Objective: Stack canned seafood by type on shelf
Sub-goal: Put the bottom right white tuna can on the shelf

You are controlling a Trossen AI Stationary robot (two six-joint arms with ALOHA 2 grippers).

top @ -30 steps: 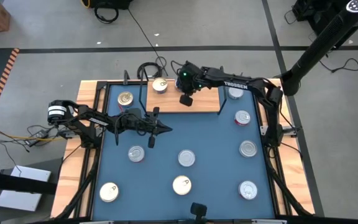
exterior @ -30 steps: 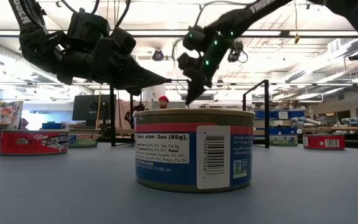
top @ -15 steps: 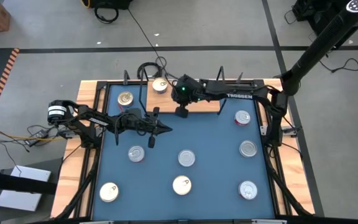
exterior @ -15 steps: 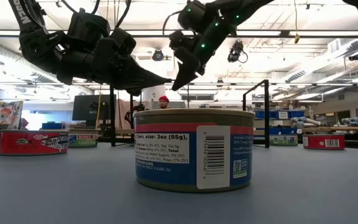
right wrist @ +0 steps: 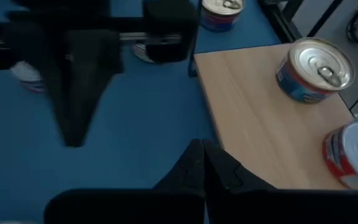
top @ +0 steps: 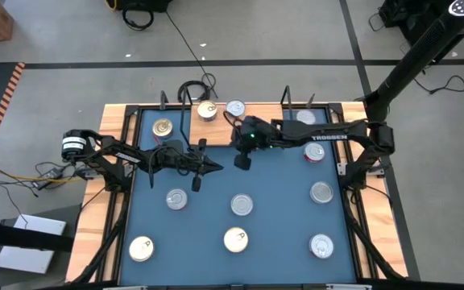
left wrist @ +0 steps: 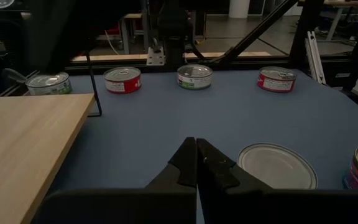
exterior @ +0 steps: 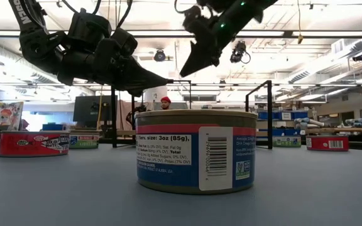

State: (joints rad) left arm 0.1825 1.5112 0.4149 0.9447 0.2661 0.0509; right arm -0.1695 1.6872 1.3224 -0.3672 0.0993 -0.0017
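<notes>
- Since a second ago the right gripper (top: 242, 161) has drawn back from the light-wood shelf board (top: 256, 135) toward the table's middle, uncovering a silver-topped round tin (top: 235, 108) it appears to have left there; the left arm has not shifted.
- That silver-topped tin sits at the board's 12 o'clock edge, just beside a gold-topped round tin with a pull tab (top: 207, 110), at that tin's 3 o'clock. In the right wrist view both rest on the wood, side by side rather than one on the other, so stacking by type is not yet done.
- Right gripper's fingers (right wrist: 199, 163) are pressed together with nothing between them, hanging above the blue table surface (top: 280, 205) just off the board's near edge, probably clear of the tins so it can fetch another.
- Left gripper (top: 202, 167) hovers at the table's 9 o'clock side, fingers clenched on nothing in its wrist view, waiting out of the other arm's way.
- Remaining tins lie scattered: a gold one (top: 162, 127) at 10 o'clock off the board, silver ones around the centre (top: 242, 205) and down the 3 o'clock side (top: 321, 192), two pale ones toward 6 o'clock (top: 235, 238).
- Nearest the low camera stands a blue-and-red labelled tin (exterior: 196, 150).
</notes>
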